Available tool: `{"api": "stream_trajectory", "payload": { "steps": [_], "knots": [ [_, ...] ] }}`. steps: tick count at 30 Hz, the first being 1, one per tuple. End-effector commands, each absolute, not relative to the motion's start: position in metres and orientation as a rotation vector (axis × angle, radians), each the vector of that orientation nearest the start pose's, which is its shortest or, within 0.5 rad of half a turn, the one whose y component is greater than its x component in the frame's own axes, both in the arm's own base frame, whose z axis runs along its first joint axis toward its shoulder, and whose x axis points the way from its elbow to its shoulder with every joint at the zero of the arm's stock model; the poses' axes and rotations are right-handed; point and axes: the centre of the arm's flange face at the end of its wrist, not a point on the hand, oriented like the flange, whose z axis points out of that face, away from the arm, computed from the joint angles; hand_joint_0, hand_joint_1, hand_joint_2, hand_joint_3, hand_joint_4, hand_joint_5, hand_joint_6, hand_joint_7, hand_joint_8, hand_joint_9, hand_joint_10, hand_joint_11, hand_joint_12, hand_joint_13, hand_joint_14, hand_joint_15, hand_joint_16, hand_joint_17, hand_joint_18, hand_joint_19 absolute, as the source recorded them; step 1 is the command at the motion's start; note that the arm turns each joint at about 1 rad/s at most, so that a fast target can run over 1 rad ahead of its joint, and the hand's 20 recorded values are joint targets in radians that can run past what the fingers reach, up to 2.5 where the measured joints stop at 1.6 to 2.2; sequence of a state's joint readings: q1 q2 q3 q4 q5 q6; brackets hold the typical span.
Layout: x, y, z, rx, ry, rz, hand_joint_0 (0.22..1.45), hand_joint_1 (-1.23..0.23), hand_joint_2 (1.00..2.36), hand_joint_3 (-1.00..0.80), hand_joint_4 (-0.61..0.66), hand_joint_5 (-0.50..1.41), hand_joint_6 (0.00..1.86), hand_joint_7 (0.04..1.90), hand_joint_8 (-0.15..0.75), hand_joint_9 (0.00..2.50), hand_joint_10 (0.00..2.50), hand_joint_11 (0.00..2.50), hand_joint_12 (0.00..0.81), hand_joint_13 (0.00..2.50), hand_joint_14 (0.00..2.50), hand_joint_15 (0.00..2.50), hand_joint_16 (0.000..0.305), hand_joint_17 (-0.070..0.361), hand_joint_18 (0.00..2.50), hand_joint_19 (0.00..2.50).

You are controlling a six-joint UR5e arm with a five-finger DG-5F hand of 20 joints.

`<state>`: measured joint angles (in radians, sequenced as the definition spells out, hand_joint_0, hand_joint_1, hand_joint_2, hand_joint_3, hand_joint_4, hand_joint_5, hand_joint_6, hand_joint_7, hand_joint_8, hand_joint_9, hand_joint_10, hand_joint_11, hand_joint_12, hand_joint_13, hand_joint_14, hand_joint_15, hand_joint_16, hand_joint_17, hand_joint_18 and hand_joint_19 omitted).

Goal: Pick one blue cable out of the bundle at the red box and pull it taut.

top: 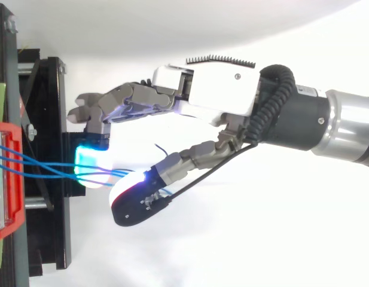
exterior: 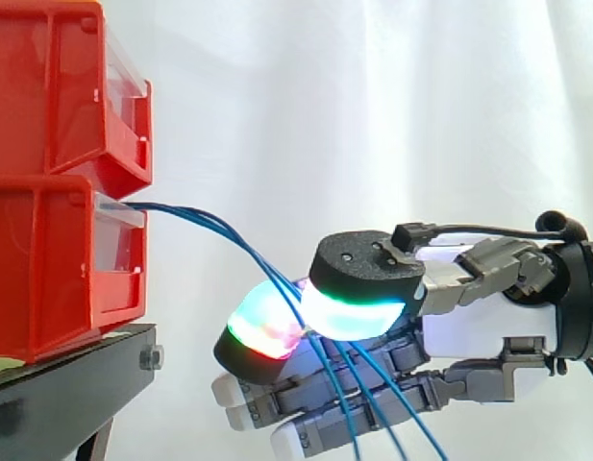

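Observation:
Several thin blue cables (exterior: 219,226) leave the front of the lower red box (exterior: 46,269) and sag down to the right. In the top view, the blue cables (top: 40,167) run from the red box (top: 8,179) to my hand (top: 214,95). My hand (exterior: 469,327) comes in from the right, below the box's opening. Its thumb pad (exterior: 358,312) glows cyan-green and meets a finger pad (exterior: 262,331) glowing red and green, pinching the cables where they pass between. Below the pinch the strands hang loose in front of the other fingers. I cannot tell how many strands are pinched.
A second red bin (exterior: 56,86) is stacked on the lower one. Both rest on a black stand (exterior: 75,375) at the left, with a white curtain behind. Open space lies to the right of the stand around the arm.

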<state>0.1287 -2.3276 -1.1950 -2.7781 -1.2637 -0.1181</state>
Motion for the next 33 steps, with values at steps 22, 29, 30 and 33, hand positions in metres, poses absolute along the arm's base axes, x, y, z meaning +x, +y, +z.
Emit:
{"api": "stream_trajectory", "payload": {
  "steps": [22,29,30,33],
  "knots": [
    [0.7601,-0.0676,0.2252,1.244,1.165,0.971,0.64,-0.79,1.02,-0.26,0.16,-0.17,0.90,1.02,0.325,0.40,0.00,0.10,0.357,0.21,0.00,0.01,0.053,0.118,0.38,0.12],
    [0.7603,-0.0675,0.2254,1.243,1.164,0.972,0.66,-0.86,1.02,-0.23,0.12,-0.18,0.92,0.99,0.321,0.39,0.00,0.11,0.356,0.21,0.00,0.01,0.053,0.119,0.39,0.10],
    [0.7601,-0.0676,0.2252,1.244,1.165,0.971,0.67,-0.87,1.02,-0.25,0.13,-0.19,0.92,0.96,0.319,0.38,0.00,0.12,0.358,0.21,0.00,0.00,0.053,0.119,0.39,0.09],
    [0.7601,-0.0676,0.2252,1.244,1.165,0.971,0.71,-0.94,1.01,-0.37,0.20,-0.20,0.92,0.91,0.307,0.35,0.00,0.12,0.360,0.19,0.00,0.00,0.053,0.120,0.38,0.08]
  ]
}}
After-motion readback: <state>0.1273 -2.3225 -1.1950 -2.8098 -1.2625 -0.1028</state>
